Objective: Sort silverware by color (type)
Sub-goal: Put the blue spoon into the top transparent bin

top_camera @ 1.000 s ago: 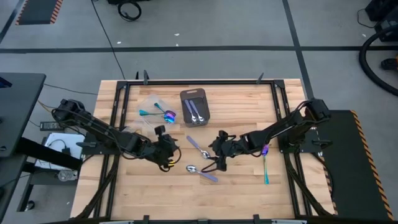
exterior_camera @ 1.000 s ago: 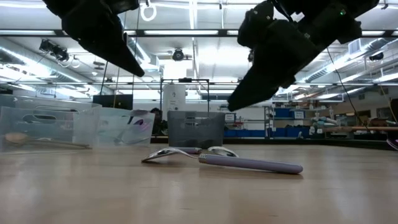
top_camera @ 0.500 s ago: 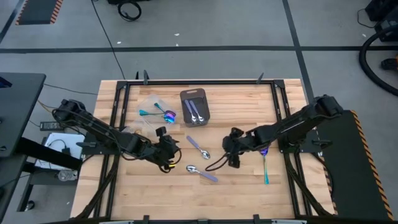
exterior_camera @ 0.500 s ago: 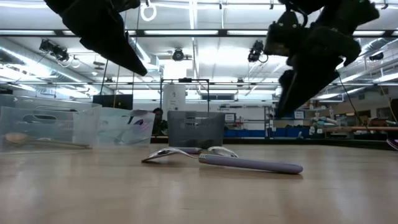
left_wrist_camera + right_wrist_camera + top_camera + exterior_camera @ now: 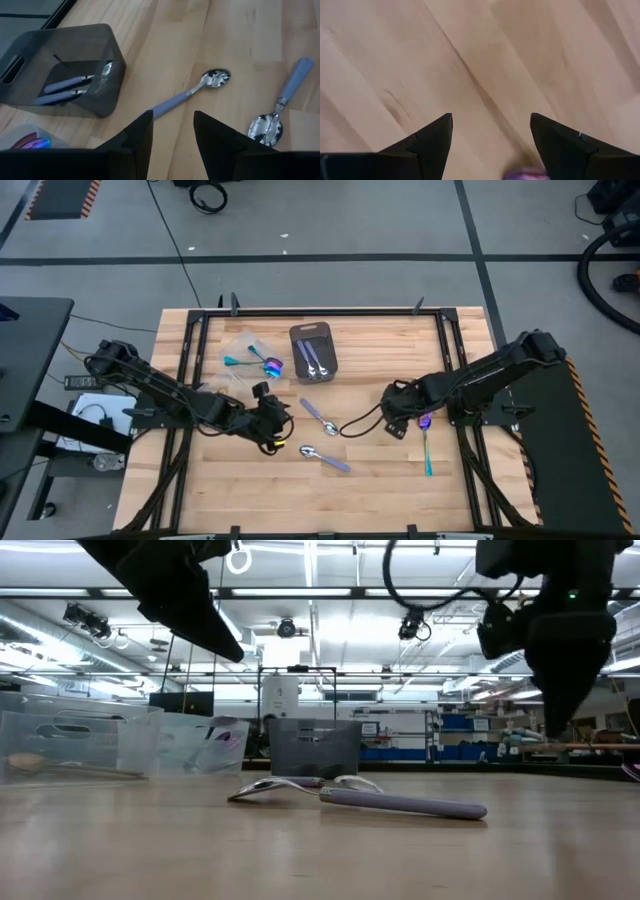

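Two spoons with silver bowls and lavender handles lie flat on the wood table: one (image 5: 320,418) in the middle, one (image 5: 325,458) nearer the front; both show in the left wrist view (image 5: 192,92), (image 5: 280,107). An iridescent spoon (image 5: 426,442) with a purple bowl and teal handle lies at the right. My left gripper (image 5: 277,428) hovers open and empty left of the two spoons, its fingers in the left wrist view (image 5: 172,130) pointing toward them. My right gripper (image 5: 398,423) hovers open and empty just left of the purple bowl; its wrist view (image 5: 492,130) shows bare wood.
A dark grey tray (image 5: 314,352) at the back centre holds two lavender-handled spoons. A clear tub (image 5: 248,352) left of it holds iridescent spoons. In the low view more clear tubs (image 5: 80,745) stand at the far left. A cable (image 5: 360,427) loops from the right arm.
My right gripper has gone from above the two lavender-handled spoons toward the table's right edge, and now stands close to the iridescent spoon's purple bowl. The spoons have not moved.
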